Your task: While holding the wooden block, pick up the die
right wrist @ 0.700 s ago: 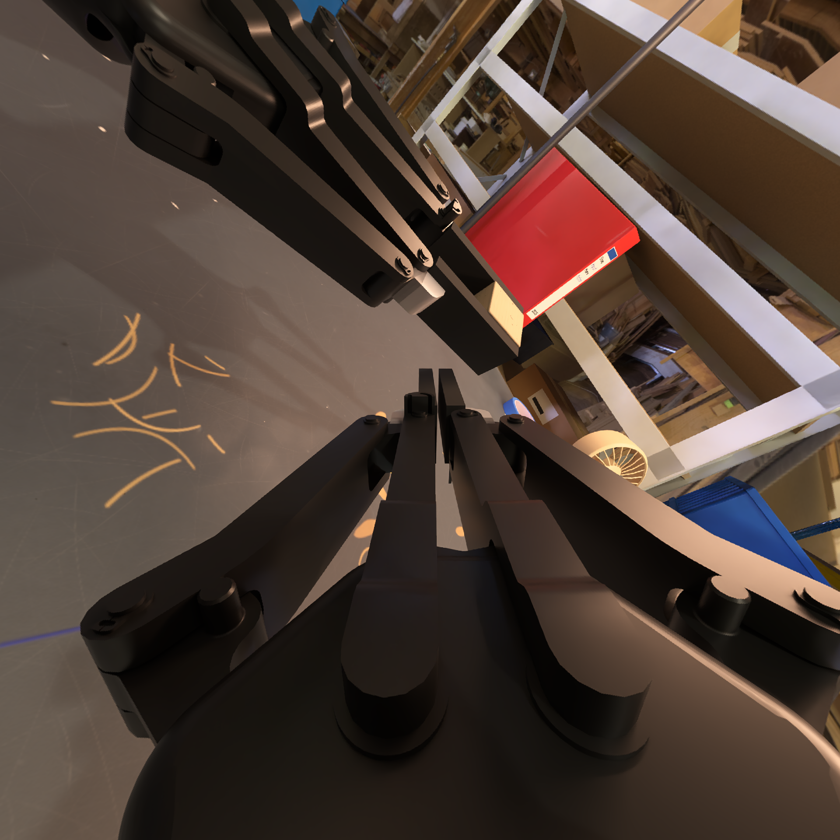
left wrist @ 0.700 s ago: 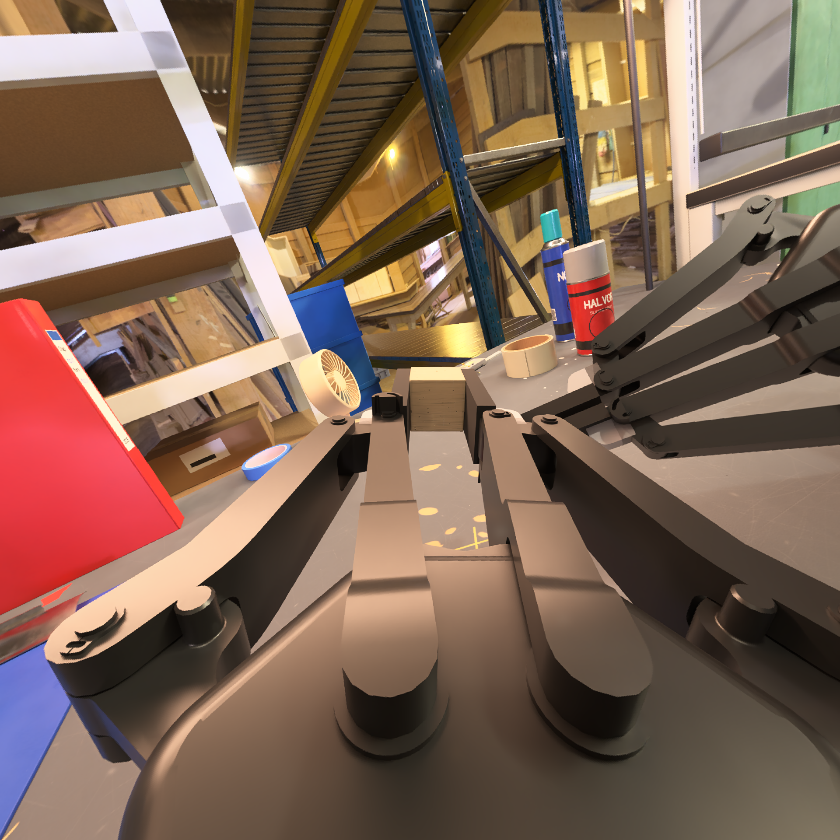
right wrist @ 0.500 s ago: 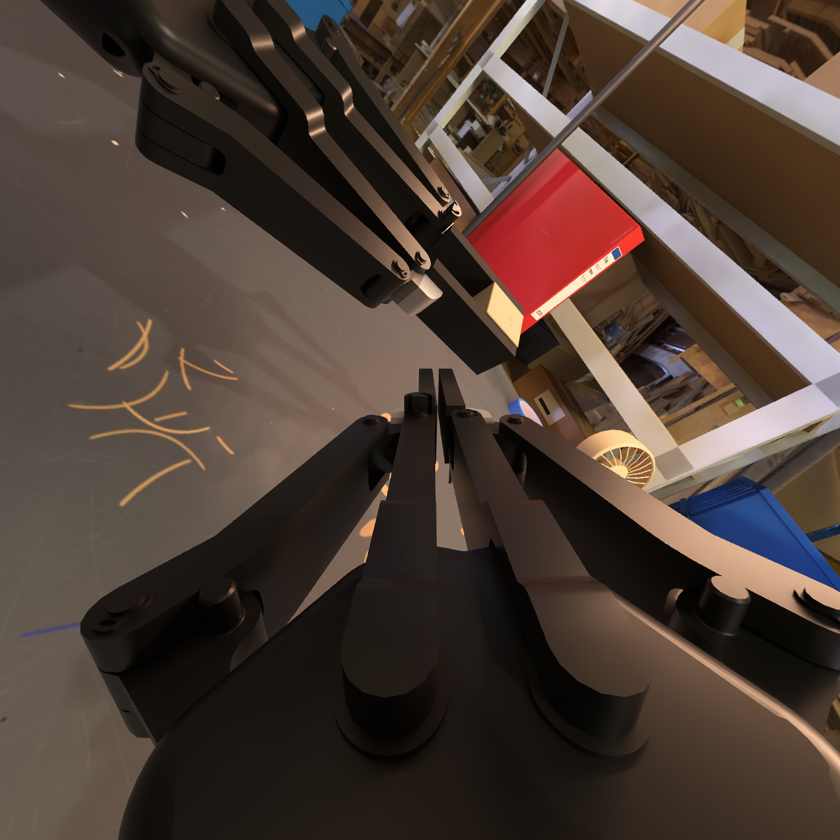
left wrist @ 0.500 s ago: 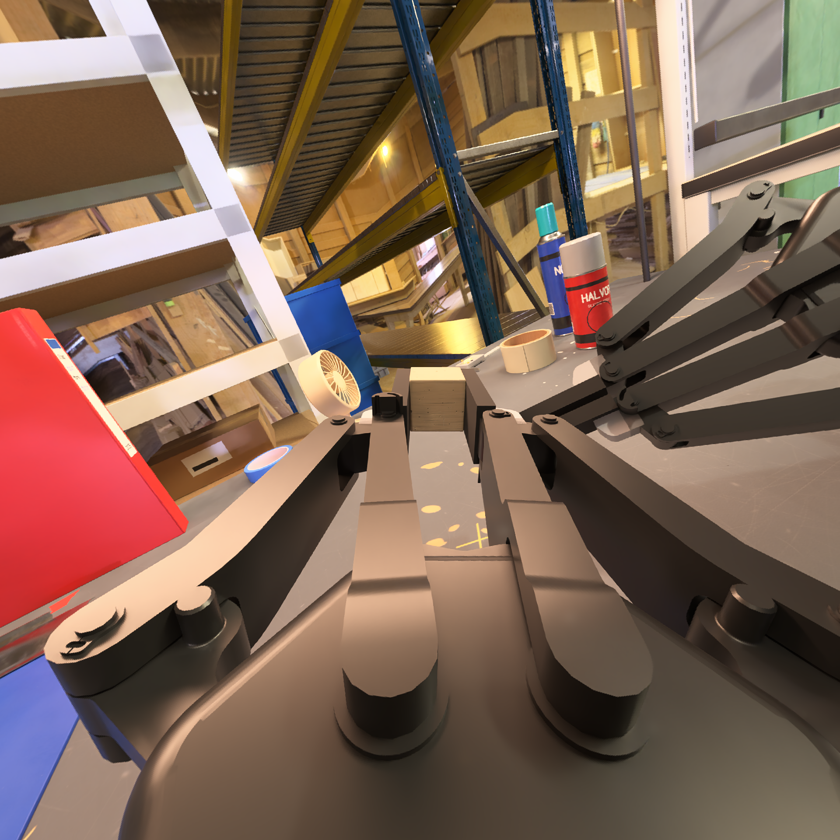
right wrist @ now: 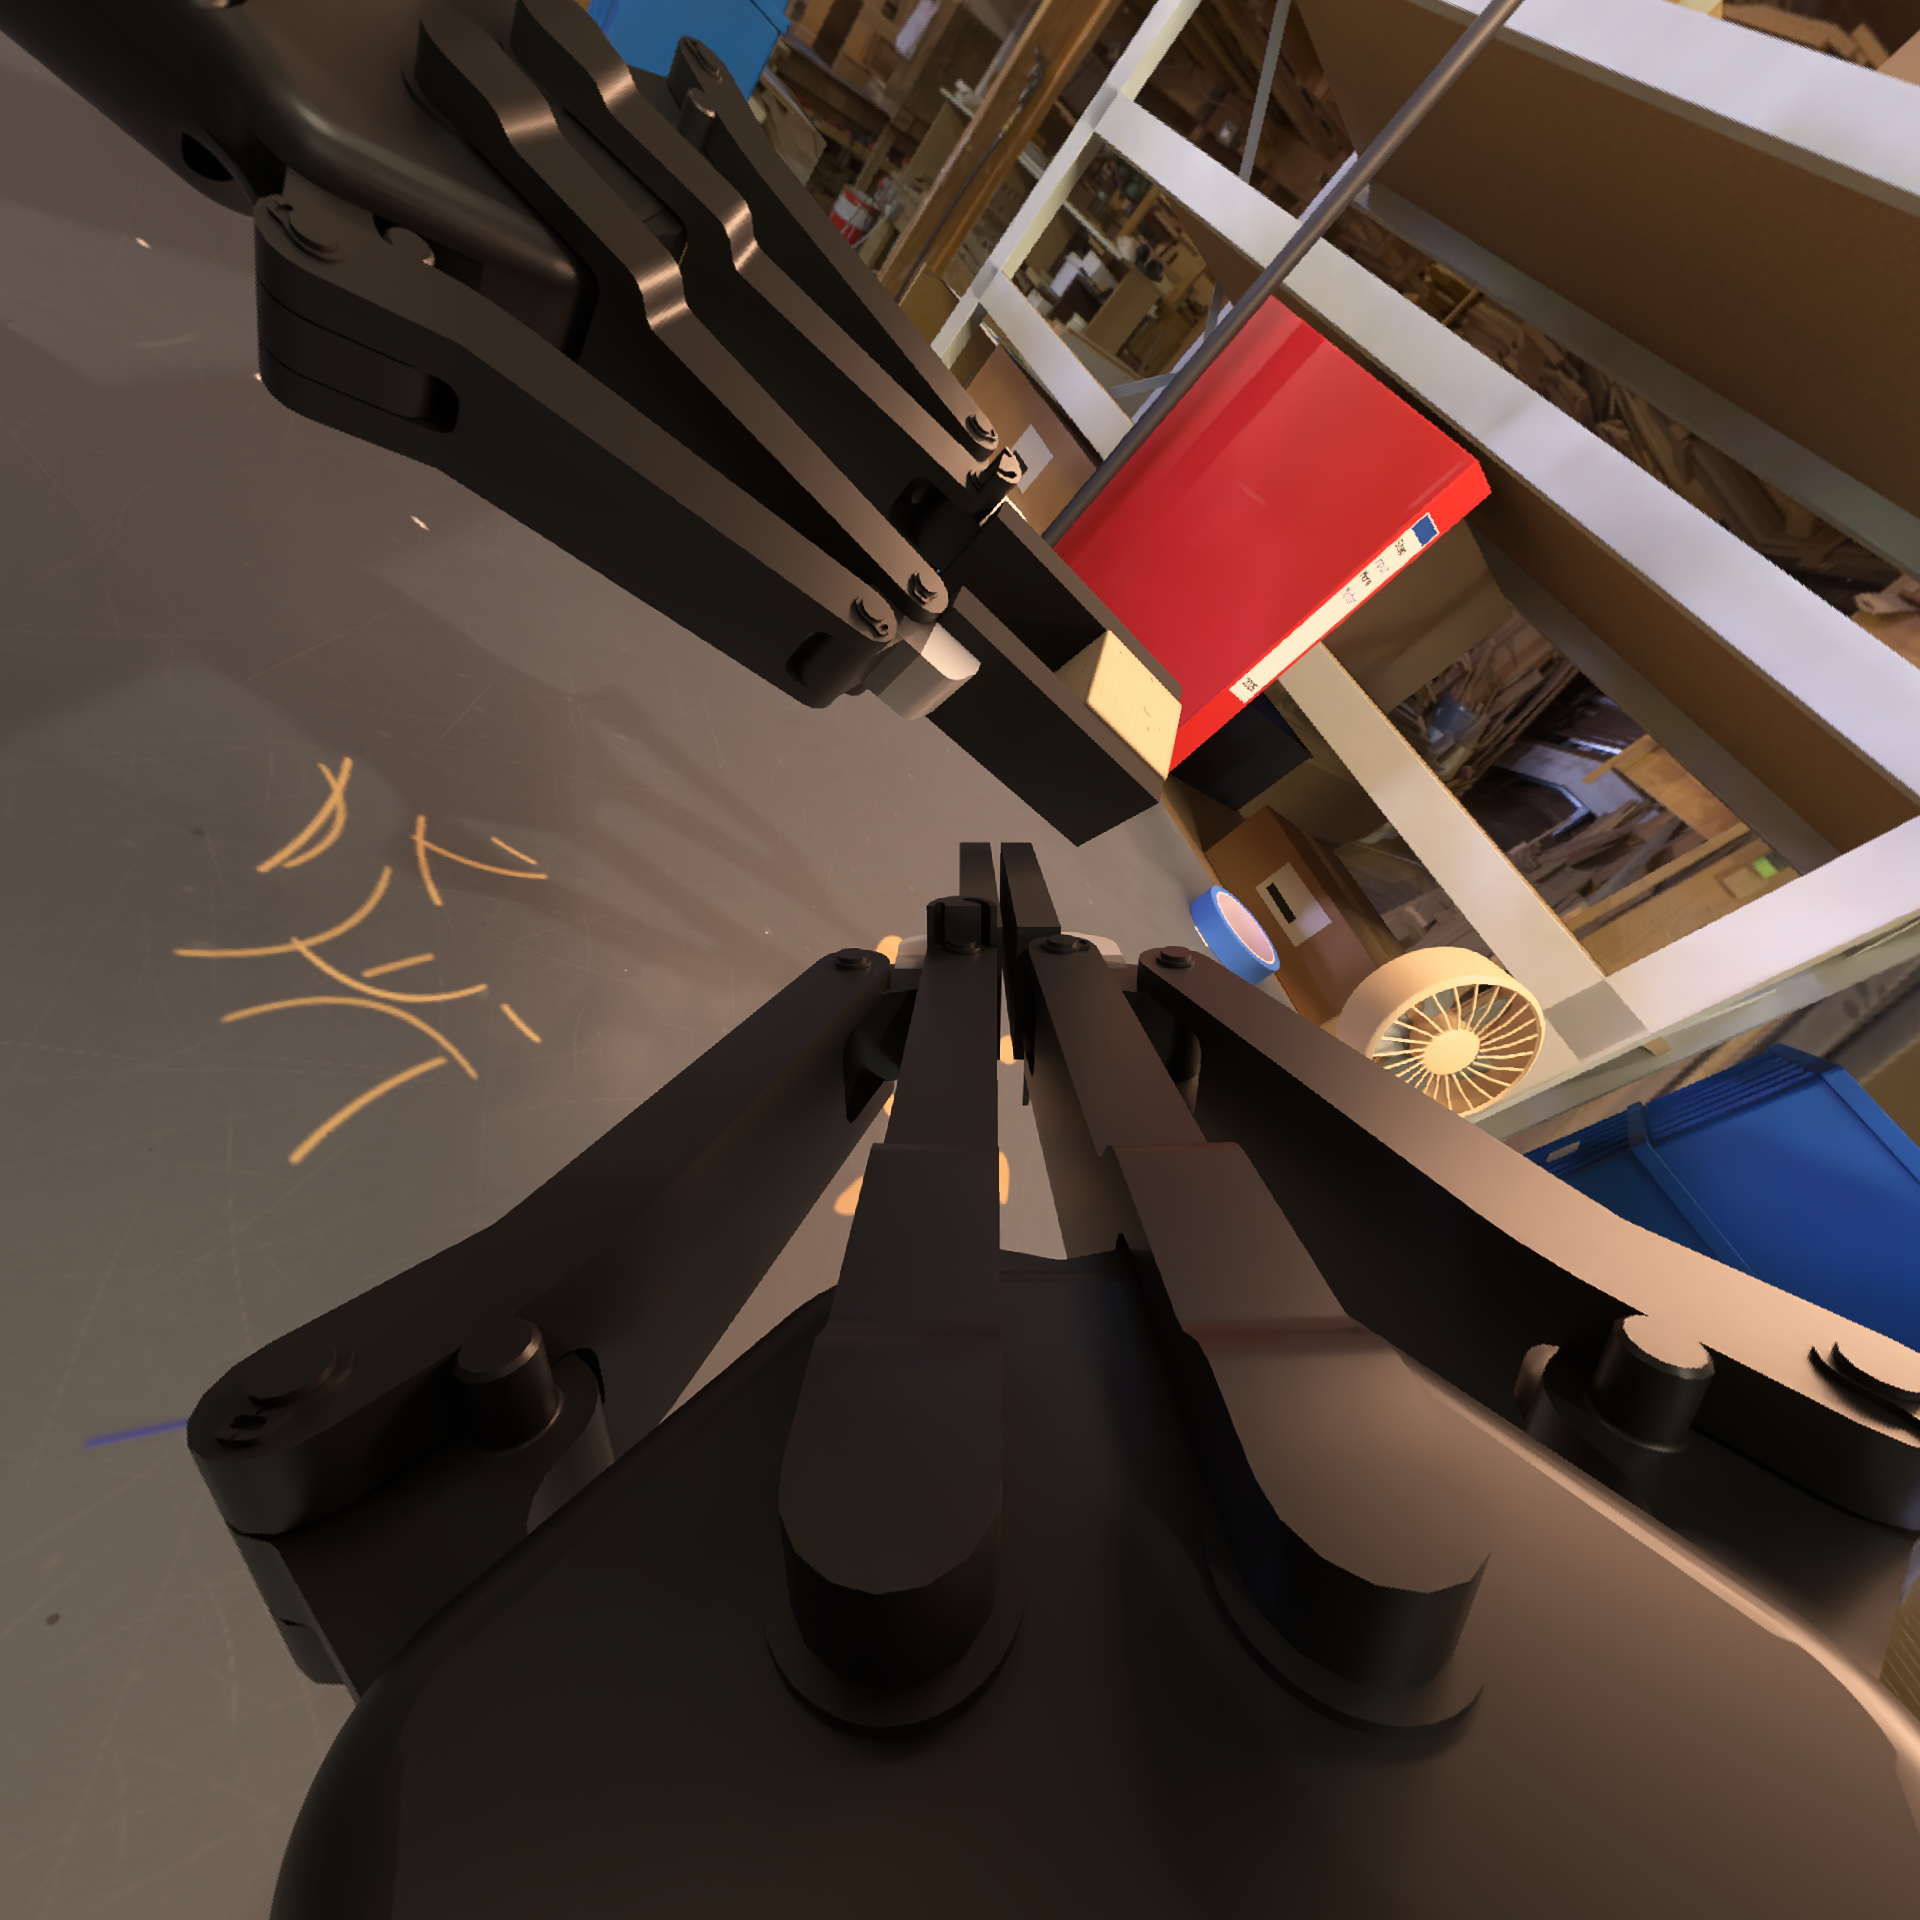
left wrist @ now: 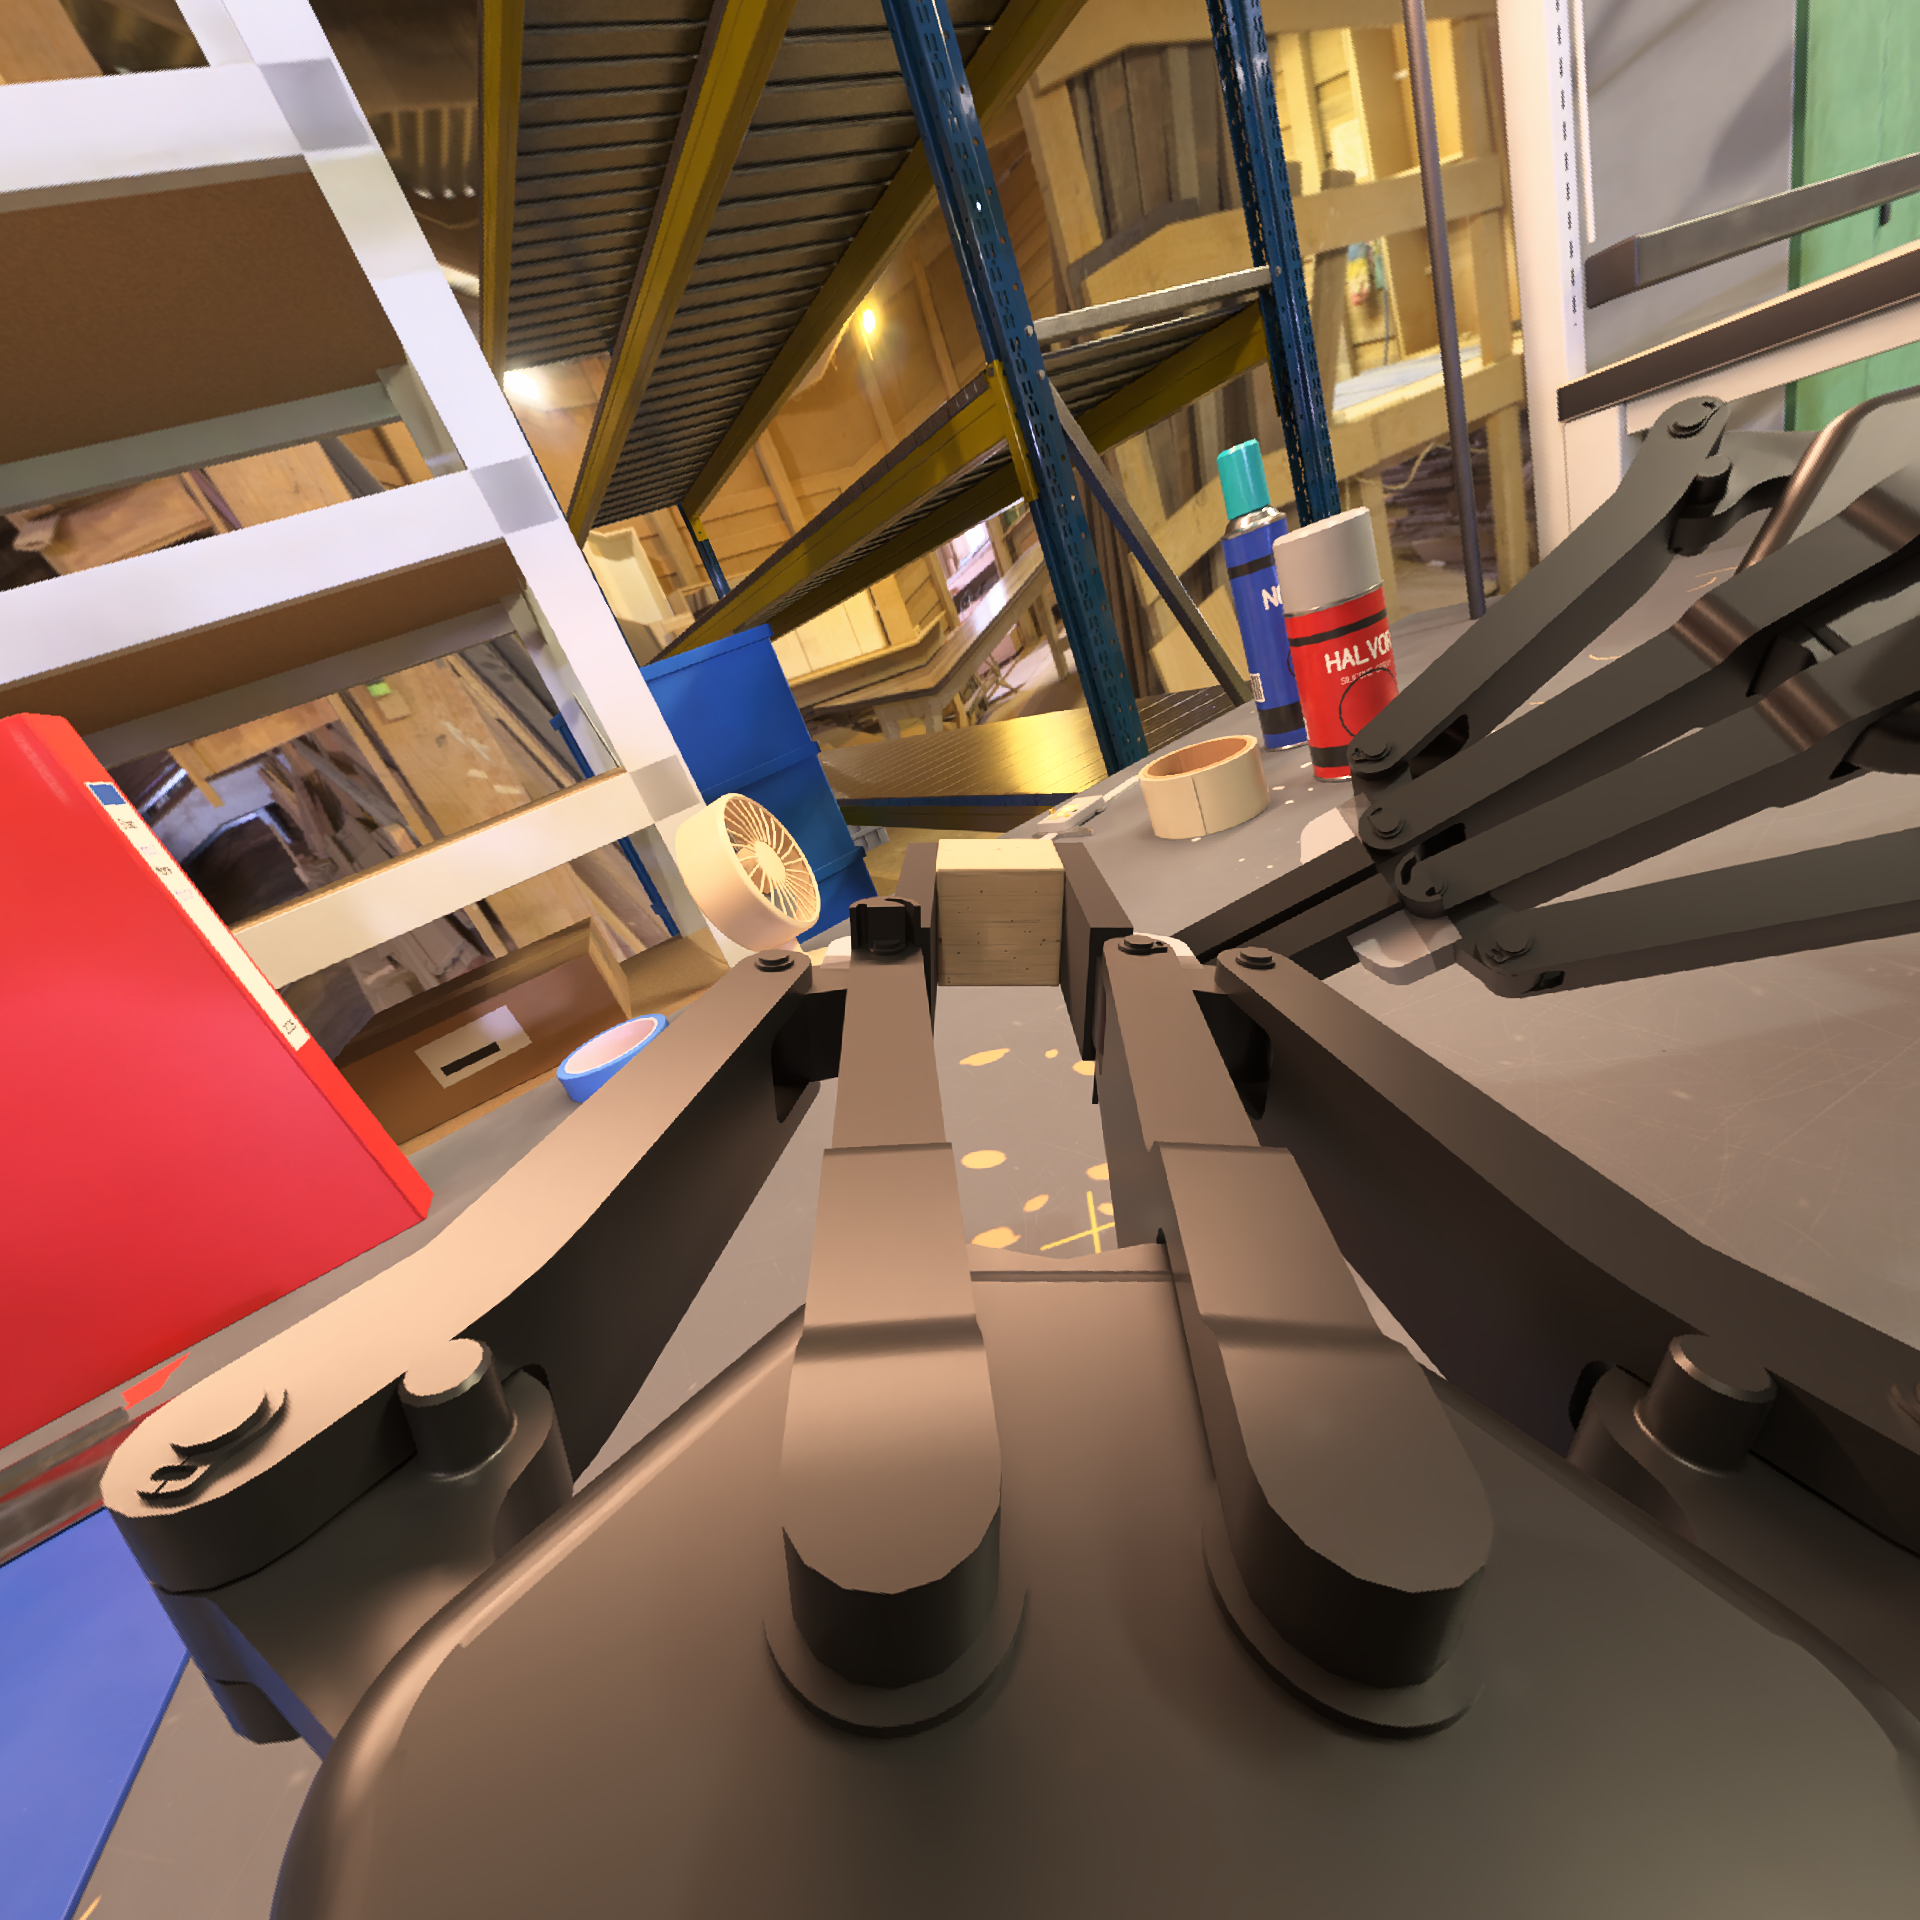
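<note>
My left gripper (left wrist: 1000, 914) is shut on the wooden block (left wrist: 997, 912), a pale cube held between its fingertips above the grey table (left wrist: 1558, 1091). The block also shows in the right wrist view (right wrist: 1127, 691), clamped in the left gripper (right wrist: 1101, 707), which hangs just beyond and above my right gripper's tips. My right gripper (right wrist: 995, 878) is shut, its fingers almost touching, with nothing visible between them. Its linkage shows at the right of the left wrist view (left wrist: 1455, 862). No die shows in either view.
A red binder (left wrist: 135, 1091) leans at the left by a white shelf frame (left wrist: 499, 499). A small fan (left wrist: 758, 868), blue tape roll (left wrist: 608, 1055), brown box (left wrist: 468, 1049), beige tape roll (left wrist: 1205, 784) and two spray cans (left wrist: 1335, 644) stand around. Orange scratches (right wrist: 353, 956) mark the table.
Both views shift only slightly. The two grippers stay close together and keep their grip states; the block stays in the left gripper.
</note>
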`<control>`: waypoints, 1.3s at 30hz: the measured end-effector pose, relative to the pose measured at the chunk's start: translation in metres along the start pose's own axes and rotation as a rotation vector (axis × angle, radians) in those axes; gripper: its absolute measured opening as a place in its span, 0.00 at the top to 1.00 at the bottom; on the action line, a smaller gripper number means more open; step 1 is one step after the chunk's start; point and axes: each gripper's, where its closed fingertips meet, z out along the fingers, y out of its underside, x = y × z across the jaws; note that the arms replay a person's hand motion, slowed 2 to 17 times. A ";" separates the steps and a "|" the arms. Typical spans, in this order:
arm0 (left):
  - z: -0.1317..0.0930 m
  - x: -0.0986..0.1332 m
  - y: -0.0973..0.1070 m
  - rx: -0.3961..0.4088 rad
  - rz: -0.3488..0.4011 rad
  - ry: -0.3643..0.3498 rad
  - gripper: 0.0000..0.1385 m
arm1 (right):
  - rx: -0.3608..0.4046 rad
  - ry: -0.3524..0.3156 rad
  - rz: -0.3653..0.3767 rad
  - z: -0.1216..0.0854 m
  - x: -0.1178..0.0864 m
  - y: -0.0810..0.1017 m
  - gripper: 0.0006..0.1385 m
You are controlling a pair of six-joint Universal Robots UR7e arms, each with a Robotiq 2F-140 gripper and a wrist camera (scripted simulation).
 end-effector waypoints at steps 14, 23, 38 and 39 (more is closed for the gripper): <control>0.000 0.002 0.003 -0.020 0.001 0.012 0.79 | -0.001 0.039 -0.077 -0.001 -0.002 0.001 0.98; 0.004 0.001 0.002 -0.029 0.026 -0.014 0.79 | -0.013 0.036 -0.024 -0.002 0.001 0.002 0.98; -0.010 -0.053 0.023 -0.051 -0.154 -0.120 0.79 | -0.016 0.103 -0.119 -0.014 0.005 0.002 0.98; -0.012 -0.056 0.024 -0.049 -0.173 -0.122 0.79 | -0.020 0.100 -0.112 -0.014 0.006 0.003 0.98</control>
